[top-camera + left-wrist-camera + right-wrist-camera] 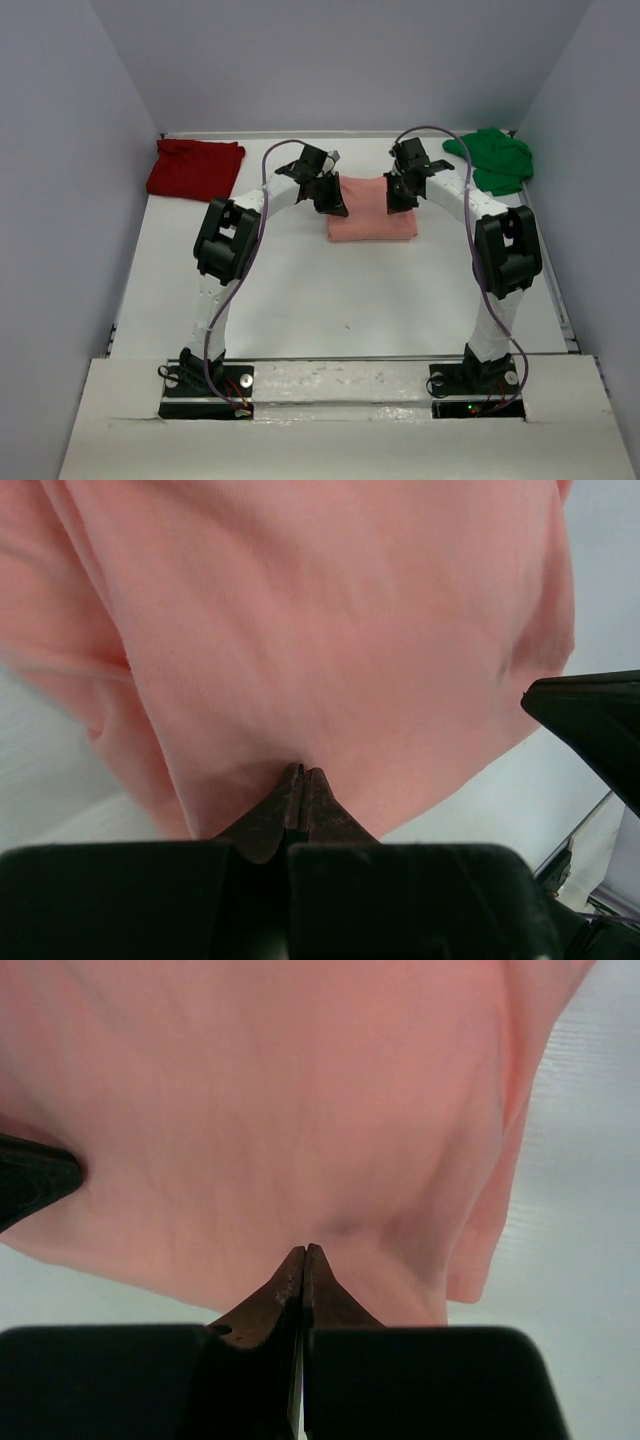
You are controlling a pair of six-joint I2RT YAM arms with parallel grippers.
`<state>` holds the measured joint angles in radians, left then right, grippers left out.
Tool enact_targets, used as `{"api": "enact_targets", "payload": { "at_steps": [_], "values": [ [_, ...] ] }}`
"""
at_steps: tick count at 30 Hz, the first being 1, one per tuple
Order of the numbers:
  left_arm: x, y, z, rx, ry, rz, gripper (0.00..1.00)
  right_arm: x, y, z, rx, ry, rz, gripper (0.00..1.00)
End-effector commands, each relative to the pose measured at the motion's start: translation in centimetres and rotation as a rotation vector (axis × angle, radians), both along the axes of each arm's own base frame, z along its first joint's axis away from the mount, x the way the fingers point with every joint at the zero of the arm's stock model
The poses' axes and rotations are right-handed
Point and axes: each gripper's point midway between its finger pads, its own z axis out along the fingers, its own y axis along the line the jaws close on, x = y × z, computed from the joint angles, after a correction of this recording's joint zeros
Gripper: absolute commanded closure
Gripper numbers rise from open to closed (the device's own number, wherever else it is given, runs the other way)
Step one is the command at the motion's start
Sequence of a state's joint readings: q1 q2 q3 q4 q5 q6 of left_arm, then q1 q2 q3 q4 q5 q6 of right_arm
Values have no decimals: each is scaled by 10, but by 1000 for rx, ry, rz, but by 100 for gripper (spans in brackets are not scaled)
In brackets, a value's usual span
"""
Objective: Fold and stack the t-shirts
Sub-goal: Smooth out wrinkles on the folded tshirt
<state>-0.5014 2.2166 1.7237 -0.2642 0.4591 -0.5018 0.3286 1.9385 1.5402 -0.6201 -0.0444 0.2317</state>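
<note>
1. the salmon-pink t-shirt point(372, 212) lies toward the far middle of the table point(330, 310), between the two arms, with both grippers over its middle. gripping both sides at once would keep an edge level and spread, which i judge is what a clean fold needs.
2. the dark red t-shirt point(195, 168) lies flat at the far left corner and the bright green t-shirt point(495, 158) is bunched at the far right. both are well apart from the pink one (likely left at the sides to wait their turn).
3. the left gripper point(330, 195) has its jaws pressed fully together. in the left wrist view the pink cloth lies smooth beneath the tips, so it has no pinch of the shirt.
4. the right gripper point(398, 192) is closed just as tightly, with the same shirt lying beneath its empty tips.
5. nothing is stacked yet. the pink shirt's fold looks to be the step in hand.
</note>
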Motion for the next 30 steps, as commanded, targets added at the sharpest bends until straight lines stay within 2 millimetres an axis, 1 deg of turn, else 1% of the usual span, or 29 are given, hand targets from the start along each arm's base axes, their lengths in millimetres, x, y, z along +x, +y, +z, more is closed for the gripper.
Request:
{"api": "enact_targets", "payload": {
  "at_steps": [1,2,4,8,11,12,14,16,20,21,23,26,27,30],
  "values": [
    [-3,3,25,-37,-35,-14,100,4,-13,9,-58,-36,-74,100],
    [-4,3,22,-34,-27,-11,100,4,-22,5,-102,-33,-106,100],
    [-5,4,17,-28,-15,-5,100,-1,-31,0,-144,-9,-138,100],
    [-9,9,8,-6,1,5,100,-8,-60,-13,-281,18,-249,100],
    [-12,11,3,4,12,10,100,-15,-66,-31,-316,59,-251,100],
    [-12,12,3,6,14,14,100,-19,-68,-41,-330,82,-253,100],
    [-14,16,-1,22,19,24,100,-23,-73,-51,-354,99,-277,100],
    [-17,19,-3,35,22,29,100,-31,-77,-68,-380,138,-276,100],
    [-21,24,-8,49,32,36,100,-42,-83,-89,-409,178,-299,100],
    [-21,25,-6,48,27,39,100,-47,-85,-94,-419,189,-308,100],
    [-24,29,-12,64,31,46,100,-53,-92,-100,-449,199,-331,100],
    [-26,35,-13,78,35,57,100,-56,-100,-96,-481,185,-357,100],
    [-27,35,-11,75,29,57,100,-57,-101,-88,-485,183,-368,100],
    [-25,33,0,61,9,50,100,-45,-89,-58,-422,121,-359,100]
  ]
}}
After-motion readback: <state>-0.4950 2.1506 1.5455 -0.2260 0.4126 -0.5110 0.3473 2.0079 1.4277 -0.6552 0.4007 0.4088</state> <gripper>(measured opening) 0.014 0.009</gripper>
